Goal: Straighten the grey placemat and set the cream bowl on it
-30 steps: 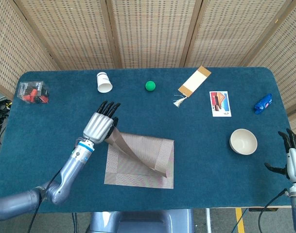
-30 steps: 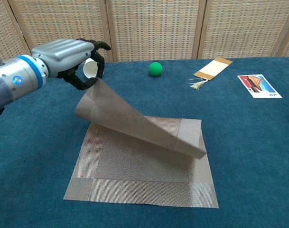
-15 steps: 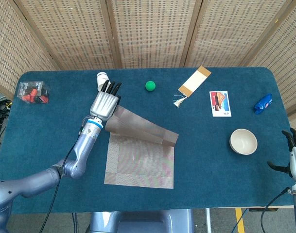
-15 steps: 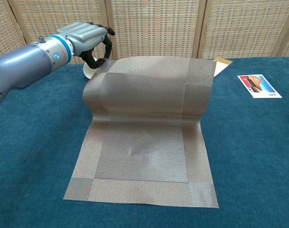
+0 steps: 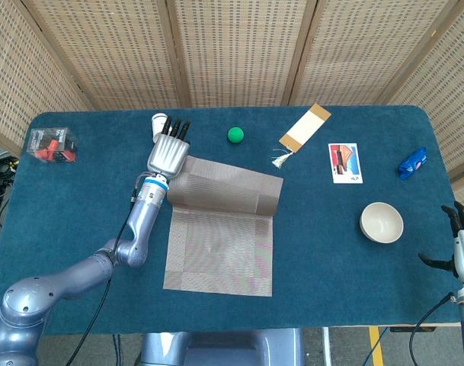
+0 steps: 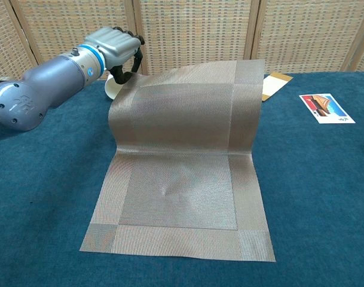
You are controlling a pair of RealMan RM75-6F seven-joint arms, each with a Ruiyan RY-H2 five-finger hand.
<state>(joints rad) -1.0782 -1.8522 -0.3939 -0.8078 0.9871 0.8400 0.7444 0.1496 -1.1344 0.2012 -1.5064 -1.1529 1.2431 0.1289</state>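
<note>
One grey placemat (image 5: pixel 220 229) on the blue table (image 5: pixel 64 221), near half lying flat, far half lifted up off the cloth like a little wall. Left hand (image 5: pixel 168 151) up at the far left corner of the mat, fingers curled around that corner and gripping it. One cream bowl (image 5: pixel 382 223) off to the right, well apart from the mat, sitting upright. Right hand (image 5: pixel 462 248) raised at the right edge of the table, near the bowl but not touching it, fingers spread apart and holding nothing. One white paper cup (image 5: pixel 158 122) tipped on its side just past the left hand. One green ball (image 5: pixel 235 135), one tan bookmark with a tassel (image 5: pixel 304 132), one picture card (image 5: pixel 344 162), one blue wrapped thing (image 5: pixel 413 162) and one clear packet with red inside (image 5: pixel 52 144), all spread along the far part of the table. From the head view: the whole table, the bowl, the right hand, the ball, the blue thing and the red packet. From the chest view: none of those, but a close look at the raised mat (image 6: pixel 187 113) standing tall, the left hand (image 6: pixel 113 45) pinching its top corner, the cup (image 6: pixel 113 88) peeking out behind, plus a bit of the bookmark (image 6: pixel 274 84) and the card (image 6: pixel 325 107).
</note>
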